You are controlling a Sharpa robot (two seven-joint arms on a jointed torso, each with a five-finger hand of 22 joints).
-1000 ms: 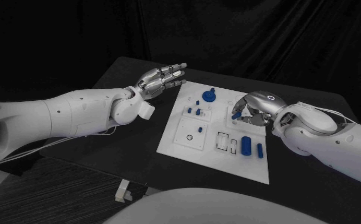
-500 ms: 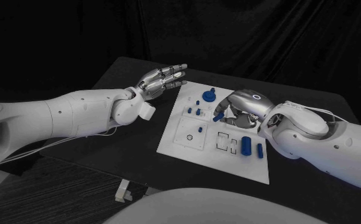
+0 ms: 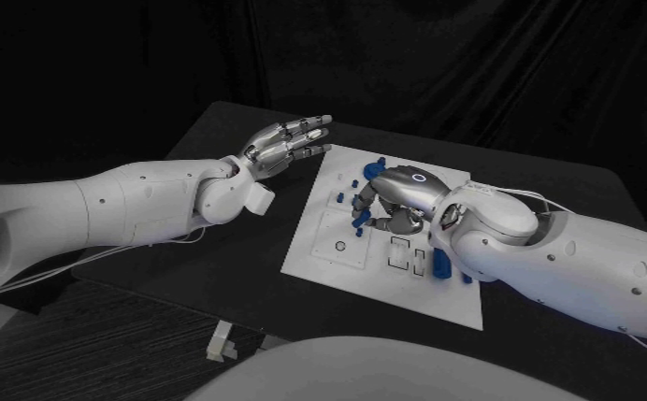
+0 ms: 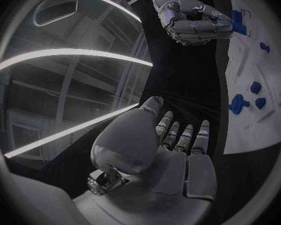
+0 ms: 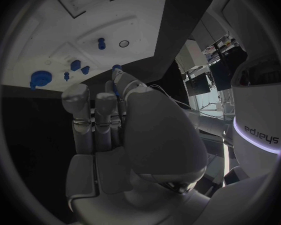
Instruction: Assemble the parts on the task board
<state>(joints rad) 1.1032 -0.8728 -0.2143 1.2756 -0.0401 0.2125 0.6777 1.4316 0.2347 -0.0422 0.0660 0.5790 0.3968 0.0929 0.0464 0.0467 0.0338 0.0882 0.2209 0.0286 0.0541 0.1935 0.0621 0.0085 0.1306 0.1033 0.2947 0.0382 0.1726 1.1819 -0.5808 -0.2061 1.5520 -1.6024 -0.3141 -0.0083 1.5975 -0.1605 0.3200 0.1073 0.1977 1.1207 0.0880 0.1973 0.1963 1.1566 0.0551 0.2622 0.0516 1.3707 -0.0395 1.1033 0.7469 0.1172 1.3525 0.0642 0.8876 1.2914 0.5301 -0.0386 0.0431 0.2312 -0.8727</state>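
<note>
Tabletop (image 3: 229,261) black, carried white board (image 3: 353,275) at middle. Right hand (image 3: 394,197) was over board's middle, fingers (image 5: 118,80) pinching small blue part (image 3: 362,221) well above board. Left hand (image 3: 286,144) hovered off board's far left corner, fingers (image 4: 181,137) straight, slightly apart, holding nothing. Blue knob (image 3: 374,172) stood near board's far edge.

One board (image 3: 313,256), one table (image 3: 216,139), one left hand (image 3: 286,146), one right hand (image 3: 391,197), eight blue parts in sight.
One part (image 3: 362,221) pinched at the right hand's fingertips; five more on the board beyond those fingertips, namely one round knob (image 3: 378,170) and four small pegs (image 5: 75,64); two long parts (image 3: 441,262) behind the right hand, beside its wrist; none in the left hand.
</note>
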